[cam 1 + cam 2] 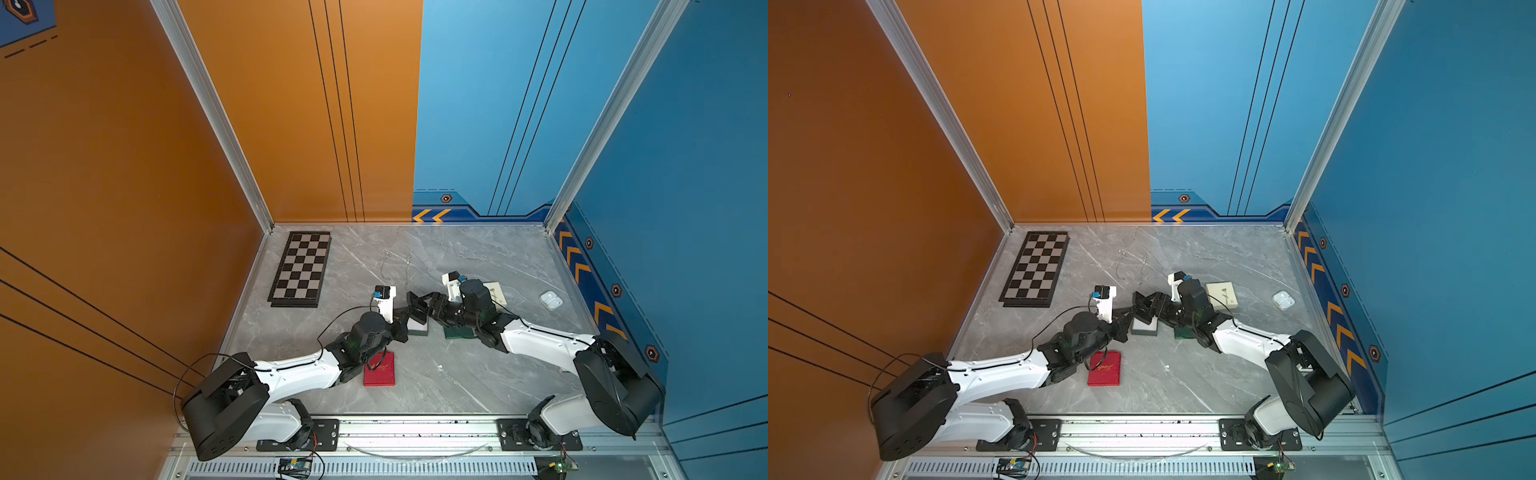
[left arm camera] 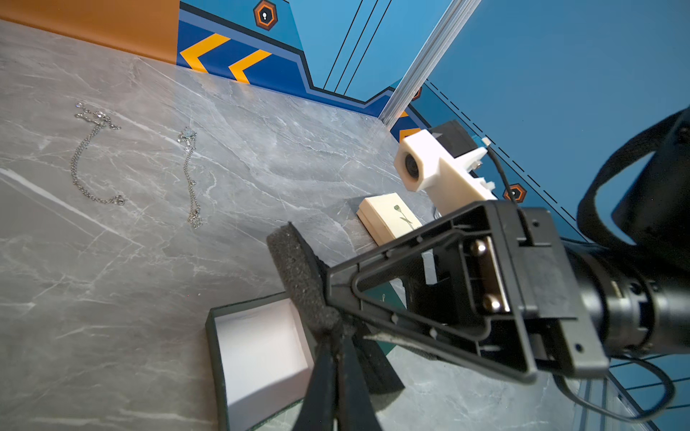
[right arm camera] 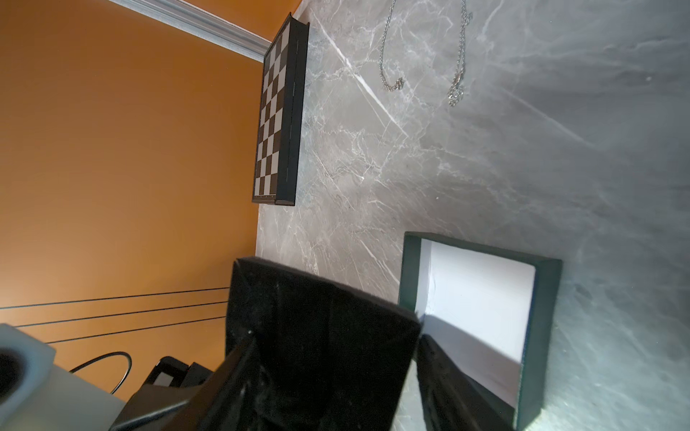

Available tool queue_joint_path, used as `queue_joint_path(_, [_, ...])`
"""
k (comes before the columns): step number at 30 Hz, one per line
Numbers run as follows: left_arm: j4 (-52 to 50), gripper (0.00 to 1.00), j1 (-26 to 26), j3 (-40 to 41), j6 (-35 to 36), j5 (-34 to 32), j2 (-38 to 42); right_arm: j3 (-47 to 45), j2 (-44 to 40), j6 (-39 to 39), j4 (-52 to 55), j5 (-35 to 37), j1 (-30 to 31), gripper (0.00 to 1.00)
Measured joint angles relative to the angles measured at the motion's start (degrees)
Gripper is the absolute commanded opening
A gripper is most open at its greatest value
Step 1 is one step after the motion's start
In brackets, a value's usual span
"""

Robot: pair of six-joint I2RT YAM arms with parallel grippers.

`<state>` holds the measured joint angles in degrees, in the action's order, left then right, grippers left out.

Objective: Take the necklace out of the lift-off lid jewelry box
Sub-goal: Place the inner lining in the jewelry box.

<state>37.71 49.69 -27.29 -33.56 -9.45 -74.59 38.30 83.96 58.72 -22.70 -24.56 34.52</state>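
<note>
Well above box: left pincer pressed together; right pincer astride foam pad, grip unclear.

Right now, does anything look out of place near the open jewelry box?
The black foam insert is out of the green jewelry box, held tilted over it, leaving the white inside bare. One silver necklace and a second chain lie loose on the marble table, away from it.

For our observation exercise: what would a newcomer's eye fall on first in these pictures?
Mid-table, the left arm and right arm meet over an open dark green box with a white inside, a black foam pad raised over it. Beyond it, two silver chains lie loose on the marble table; a chessboard sits far left.
</note>
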Motion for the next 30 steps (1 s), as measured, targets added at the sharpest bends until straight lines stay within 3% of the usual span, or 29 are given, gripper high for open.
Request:
queue_joint_path(5, [0.94, 0.0, 0.0, 0.0, 0.0, -0.98, 0.0, -1.03, -0.52, 1.73, -2.69, -0.33, 0.5, 0.66])
queue_joint_path(13, [1.99, 0.0, 0.26, 0.0, -0.59, -1.01, -1.2, -1.97, -1.22, 3.82, -5.73, -0.24, 1.01, 0.21])
queue_joint_path(18, [2.19, 0.0, 0.26, 0.0, -0.85, -1.01, -1.84, -2.38, -3.56, 2.93, -4.63, 0.85, 1.07, 0.12])
queue_joint_path(25, [2.8, 0.35, 0.07, 0.15, -1.97, -1.25, -1.86, -2.36, -7.06, 0.0, 1.25, 4.44, 1.73, 0.1])
queue_joint_path(30, [-1.16, 0.42, -1.44, 1.46, -1.99, -3.37, 2.6, -1.73, -7.3, -2.64, 7.02, 7.98, 2.91, 0.1])
